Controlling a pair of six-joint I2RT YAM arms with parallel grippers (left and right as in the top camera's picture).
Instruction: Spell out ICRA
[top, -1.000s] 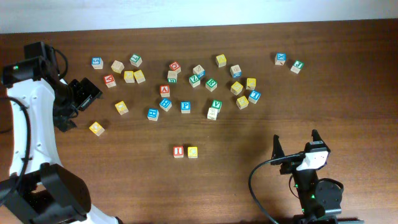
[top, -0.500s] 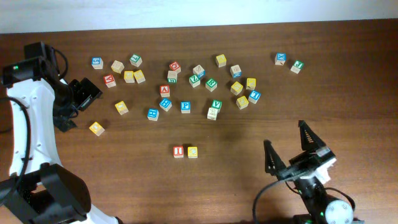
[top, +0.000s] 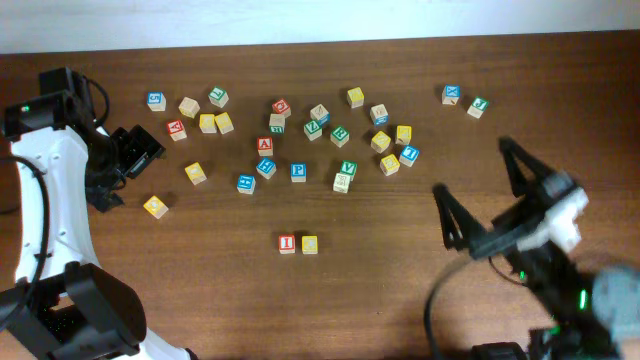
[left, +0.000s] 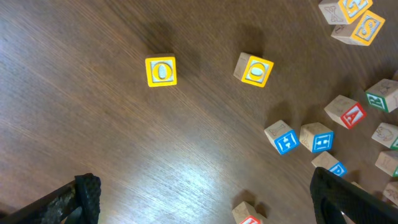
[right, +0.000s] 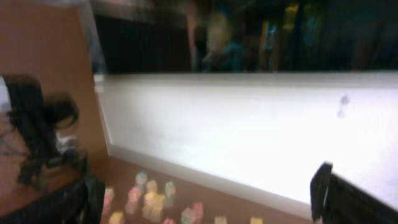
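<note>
A red I block (top: 287, 243) and a yellow block (top: 309, 244) sit side by side at the table's front middle. A red A block (top: 265, 145) lies in the scattered group behind them and also shows in the left wrist view (left: 349, 112). My left gripper (top: 125, 160) is open and empty at the far left, above bare wood (left: 205, 208) near two yellow blocks (left: 161, 71) (left: 254, 69). My right gripper (top: 488, 195) is open, empty and raised high at the right. Its camera (right: 205, 202) looks along the table, blurred.
Several letter blocks lie scattered across the back of the table, from a blue one (top: 156, 100) at the left to a blue and green pair (top: 452, 94) at the right. A white wall (right: 249, 130) borders the far edge.
My right arm has risen from the front edge and moved a little toward the back, its jaws still open. The left arm and the blocks have not moved.
</note>
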